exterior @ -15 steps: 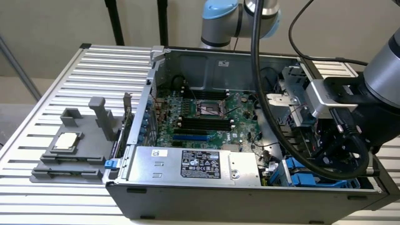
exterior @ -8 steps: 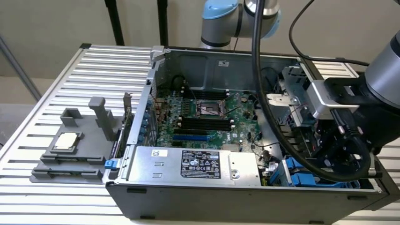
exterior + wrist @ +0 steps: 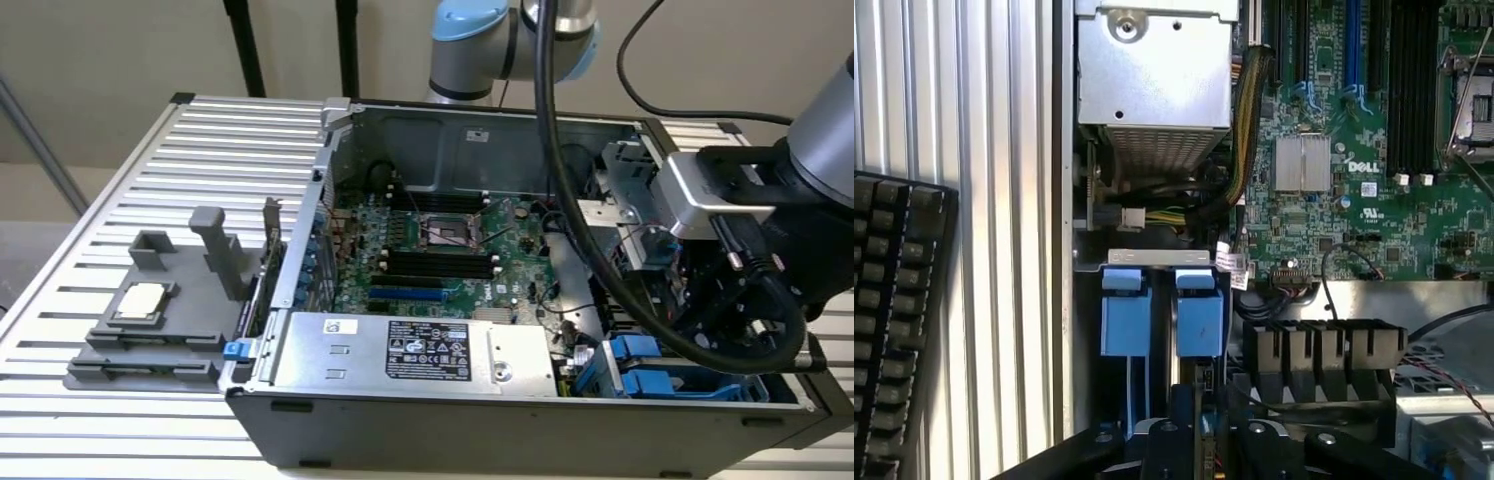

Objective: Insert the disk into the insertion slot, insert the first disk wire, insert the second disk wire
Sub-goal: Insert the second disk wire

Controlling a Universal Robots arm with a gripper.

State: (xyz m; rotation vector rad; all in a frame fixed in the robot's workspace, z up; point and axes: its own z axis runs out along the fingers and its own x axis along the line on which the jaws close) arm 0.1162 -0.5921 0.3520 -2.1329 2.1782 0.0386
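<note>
Your black gripper (image 3: 1199,430), clenched or released I couldn't tell, hung over the blue-framed silver disk (image 3: 1199,322), which looked seated in the dark grey sheet-metal insertion slot (image 3: 1159,258) just beside the large silver labelled box (image 3: 414,350); both wire steps seemed undone.

Ribbed desk (image 3: 160,180): pale, satin metal slats. Computer case (image 3: 534,420): matt dark grey sheet metal. Power supply (image 3: 414,350): bare brushed metal (paper label at centre). Drive carriers (image 3: 1164,320): smooth bright blue plastic. Motherboard (image 3: 1354,150): glossy green board. Keyboard (image 3: 894,320): matt black plastic.
</note>
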